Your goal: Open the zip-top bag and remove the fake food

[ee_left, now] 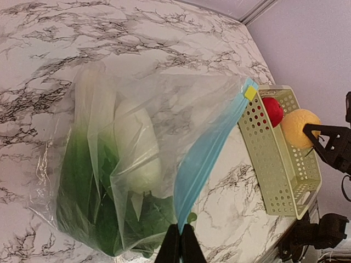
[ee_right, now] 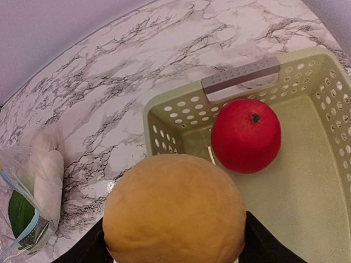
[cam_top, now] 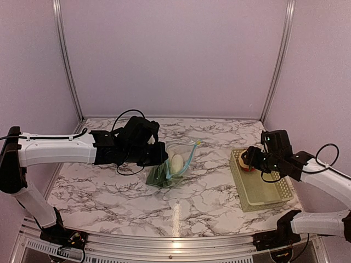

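The clear zip-top bag point(cam_top: 174, 163) lies at the table's middle, its blue zipper strip point(ee_left: 211, 153) lifted. Inside it are a white oblong piece point(ee_left: 137, 148) and a green leafy vegetable point(ee_left: 82, 186). My left gripper point(ee_left: 180, 246) is shut on the end of the zipper strip. My right gripper point(ee_right: 174, 241) is shut on the yellow-orange round fruit point(ee_right: 174, 211) and holds it over the far end of the pale green basket point(ee_right: 164, 123). The fruit also shows in the left wrist view point(ee_left: 299, 127). A red ball-like fruit point(ee_right: 245, 134) lies in the basket. In the top view the right gripper point(cam_top: 253, 159) is above the basket's far end.
The lattice basket point(cam_top: 263, 194) stands at the right of the marble table, a grey handle point(ee_right: 241, 79) on its far wall. Metal frame posts and lilac walls close in the back and sides.
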